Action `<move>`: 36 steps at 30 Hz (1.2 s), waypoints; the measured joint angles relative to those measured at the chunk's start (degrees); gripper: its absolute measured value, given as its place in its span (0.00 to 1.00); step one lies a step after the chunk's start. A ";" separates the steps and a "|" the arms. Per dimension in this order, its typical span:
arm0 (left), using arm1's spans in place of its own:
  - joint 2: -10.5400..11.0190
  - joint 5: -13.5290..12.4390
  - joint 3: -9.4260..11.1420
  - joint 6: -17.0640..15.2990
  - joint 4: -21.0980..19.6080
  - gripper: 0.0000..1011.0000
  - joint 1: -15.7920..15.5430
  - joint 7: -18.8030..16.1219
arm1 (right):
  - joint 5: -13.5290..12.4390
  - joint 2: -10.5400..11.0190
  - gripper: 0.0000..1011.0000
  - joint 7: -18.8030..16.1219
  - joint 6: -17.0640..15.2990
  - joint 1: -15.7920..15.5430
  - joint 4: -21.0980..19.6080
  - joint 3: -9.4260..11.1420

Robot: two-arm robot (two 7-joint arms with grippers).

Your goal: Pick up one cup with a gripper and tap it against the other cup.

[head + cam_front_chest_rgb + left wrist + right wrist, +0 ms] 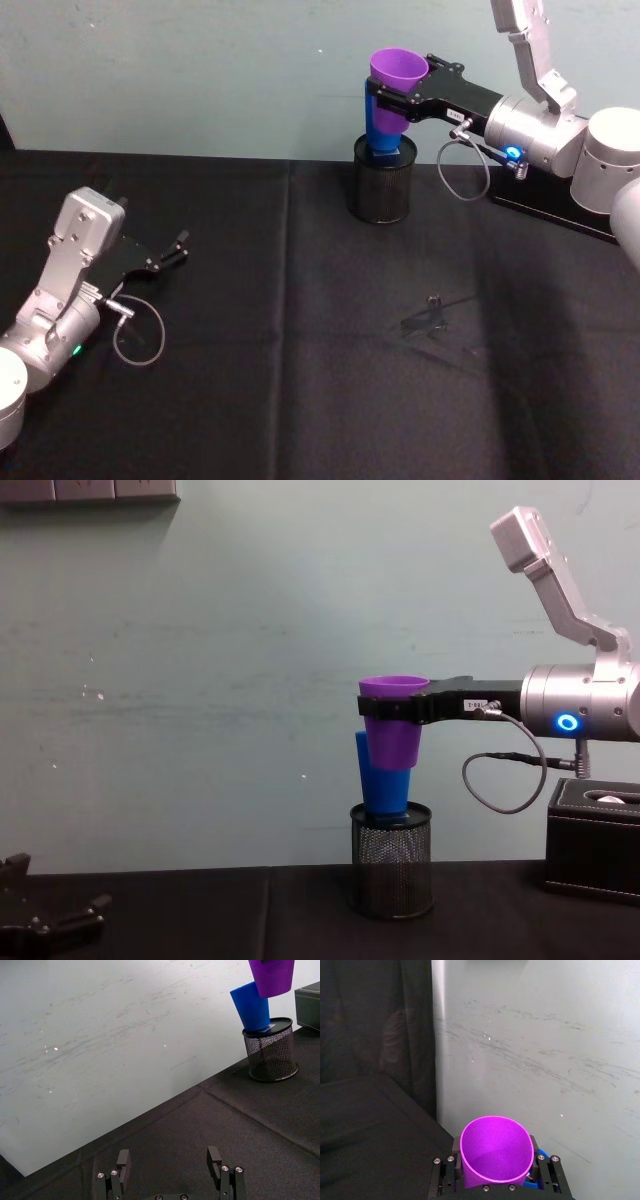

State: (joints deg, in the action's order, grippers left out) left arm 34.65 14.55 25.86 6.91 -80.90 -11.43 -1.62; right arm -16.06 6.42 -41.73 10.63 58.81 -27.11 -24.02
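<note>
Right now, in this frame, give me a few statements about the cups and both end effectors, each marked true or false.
1. The right end effector holds the purple cup in the air. True.
2. The blue cup stands on the bare black table. False: it sits in the black mesh holder, leaning a little.
3. The purple cup is upside down. False: its open rim faces up.
4. The left end effector lies low on the left of the table, fingers open and holding nothing. True.
5. The purple cup's rim is lower than the blue cup's top. False: in the chest view it is higher.
</note>
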 joint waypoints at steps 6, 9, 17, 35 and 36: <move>0.00 0.00 0.00 0.00 0.00 0.99 0.00 0.00 | 0.05 -0.12 0.73 -0.28 0.10 0.19 0.36 0.22; 0.00 0.00 0.00 0.00 0.00 0.99 0.00 0.00 | 0.05 -0.11 0.73 -0.27 0.10 0.19 0.33 0.18; 0.00 0.00 0.00 0.00 0.00 0.99 0.00 0.00 | 0.05 -0.08 0.73 -0.24 0.10 0.12 0.22 0.11; 0.00 0.00 0.00 0.00 0.00 0.99 0.00 0.00 | -0.01 -0.01 0.73 -0.10 0.09 0.02 0.10 0.02; 0.00 0.00 0.00 0.00 0.00 0.99 0.00 0.00 | -0.02 -0.01 0.73 -0.10 0.09 0.02 0.09 0.02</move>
State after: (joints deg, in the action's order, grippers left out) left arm 34.64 14.55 25.86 6.91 -80.90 -11.43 -1.62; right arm -16.09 6.41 -41.83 10.73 58.82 -27.02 -24.00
